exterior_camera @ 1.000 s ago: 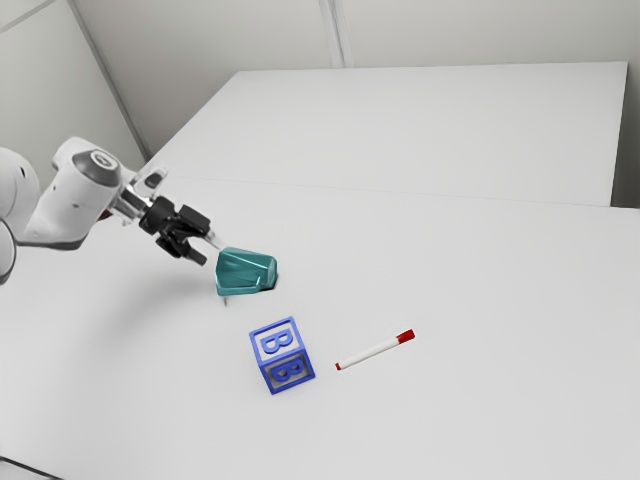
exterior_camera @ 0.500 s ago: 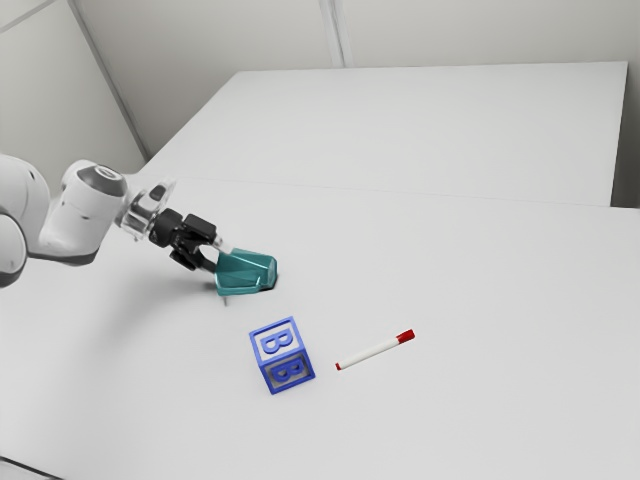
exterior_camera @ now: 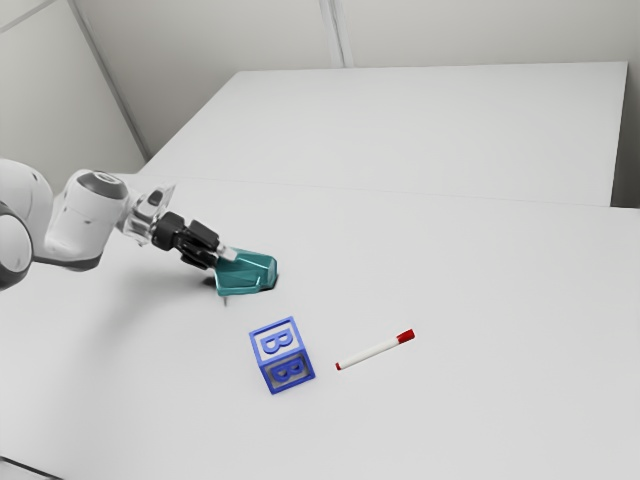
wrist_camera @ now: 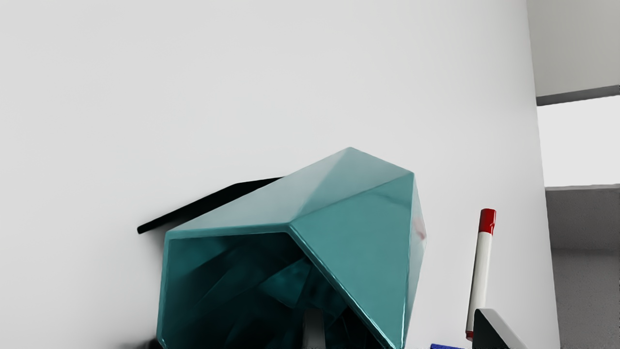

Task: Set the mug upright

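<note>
Well, the mug (wrist_camera: 358, 252) lies tipped — wrist view bares its hollow.

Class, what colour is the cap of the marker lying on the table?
The cap is red; it shows best in the wrist view.

Wide bare desk (exterior_camera: 450, 250) gives room to pass on the mug's (exterior_camera: 245, 272) far side and toward the exterior view's right. On the mug's near side in that view, the block (exterior_camera: 283, 355) stands in the way, just beside it; a low marker (exterior_camera: 372, 351) lies farther from the mug.
</note>
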Robot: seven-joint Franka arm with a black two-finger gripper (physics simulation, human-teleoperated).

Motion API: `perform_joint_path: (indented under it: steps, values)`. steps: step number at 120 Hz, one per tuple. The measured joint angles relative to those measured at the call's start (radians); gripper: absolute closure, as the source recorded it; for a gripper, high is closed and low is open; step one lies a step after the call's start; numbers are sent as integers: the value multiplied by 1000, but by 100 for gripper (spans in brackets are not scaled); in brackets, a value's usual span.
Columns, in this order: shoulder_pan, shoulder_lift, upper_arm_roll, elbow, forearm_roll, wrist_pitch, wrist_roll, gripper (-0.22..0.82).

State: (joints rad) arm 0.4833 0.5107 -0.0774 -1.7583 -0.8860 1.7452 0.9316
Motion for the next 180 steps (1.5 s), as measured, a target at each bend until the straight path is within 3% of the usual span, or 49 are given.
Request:
perform_joint_path:
  steps: [15,71,134,180]
  values:
    - [1,1,-2,1,-7,-12,22,47]
    - [0,-5,-5,2,-24,-37,84,73]
    - [-33,-117,-5,-17,31,-30,110,78]
    - [-157,-238,-17,-64,309,110,23,79]
